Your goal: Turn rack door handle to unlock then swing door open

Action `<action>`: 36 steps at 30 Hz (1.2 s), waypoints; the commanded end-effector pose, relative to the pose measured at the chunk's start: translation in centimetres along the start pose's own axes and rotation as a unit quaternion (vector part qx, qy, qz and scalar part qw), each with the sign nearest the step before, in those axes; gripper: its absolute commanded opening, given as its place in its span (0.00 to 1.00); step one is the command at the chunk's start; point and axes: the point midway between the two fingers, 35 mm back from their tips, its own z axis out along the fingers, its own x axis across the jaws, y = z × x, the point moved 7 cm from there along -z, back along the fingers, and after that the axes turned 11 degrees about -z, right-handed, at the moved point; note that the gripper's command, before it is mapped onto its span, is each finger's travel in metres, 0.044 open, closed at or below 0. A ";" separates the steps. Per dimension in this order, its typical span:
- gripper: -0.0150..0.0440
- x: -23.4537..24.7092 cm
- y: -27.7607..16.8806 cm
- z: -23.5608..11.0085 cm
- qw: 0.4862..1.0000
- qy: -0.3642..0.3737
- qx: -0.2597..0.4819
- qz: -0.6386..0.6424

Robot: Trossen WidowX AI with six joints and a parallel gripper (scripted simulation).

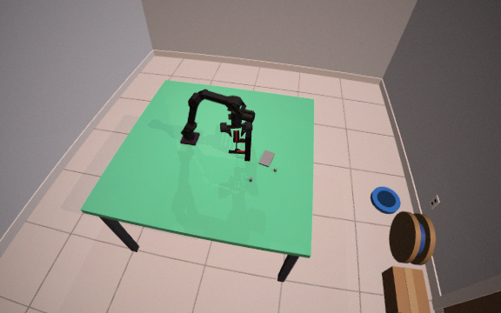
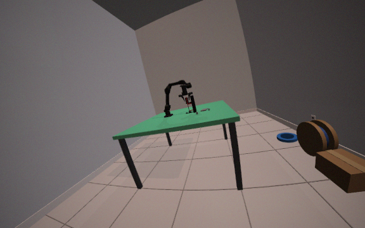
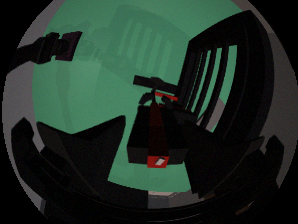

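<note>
- Presently, my claw point(image 1: 236, 131) point(image 2: 186, 98) point(image 3: 154, 121) is parted, its fingers on either side of the handle point(image 1: 236, 136) point(image 2: 186, 101) point(image 3: 158, 161) but not clamped on it.
- The handle stands upright, dark-sided with a red face, beside the black barred rack point(image 1: 248, 143) point(image 2: 193, 104) point(image 3: 255, 75) on the green counter point(image 1: 146, 187) point(image 2: 176, 123) point(image 3: 90, 100).
- Green shows between the left-hand finger in the wrist view and the handle; the other side looks tighter, so an off-centre squeeze could shove the handle sideways.
- Too light a grip could let the handle slip during the quarter turn, leaving the door locked.
- My wrist is close beside the rack's bars; turning or swinging could knock them.
- A wide swing might sweep the flat gray piece point(image 1: 267, 158) point(image 2: 204, 109) nearby.
- My arm point(image 1: 192, 115) point(image 2: 167, 95) point(image 3: 44, 50) rises from its base, arches across, and drops, claw pointing downward.
</note>
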 end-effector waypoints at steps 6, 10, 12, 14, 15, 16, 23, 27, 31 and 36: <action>0.43 0.0 0.0 0.1 1.000 0.000 -0.001 -0.009; 0.35 0.0 0.0 0.1 1.000 0.000 -0.001 -0.009; 0.33 0.0 0.0 0.1 1.000 0.000 -0.001 -0.009; 0.30 0.0 0.0 0.1 1.000 0.000 -0.001 -0.009; 0.29 0.0 0.0 0.1 1.000 0.000 -0.001 -0.009; 0.28 0.0 0.0 0.1 1.000 0.000 -0.001 -0.009; 0.28 0.1 0.2 0.1 1.000 0.000 -0.001 0.017; 0.28 0.4 0.4 0.1 0.998 0.000 -0.002 0.059; 0.28 0.6 0.6 0.1 0.995 0.000 -0.002 0.102; 0.28 1.0 1.0 0.1 0.988 0.001 -0.002 0.153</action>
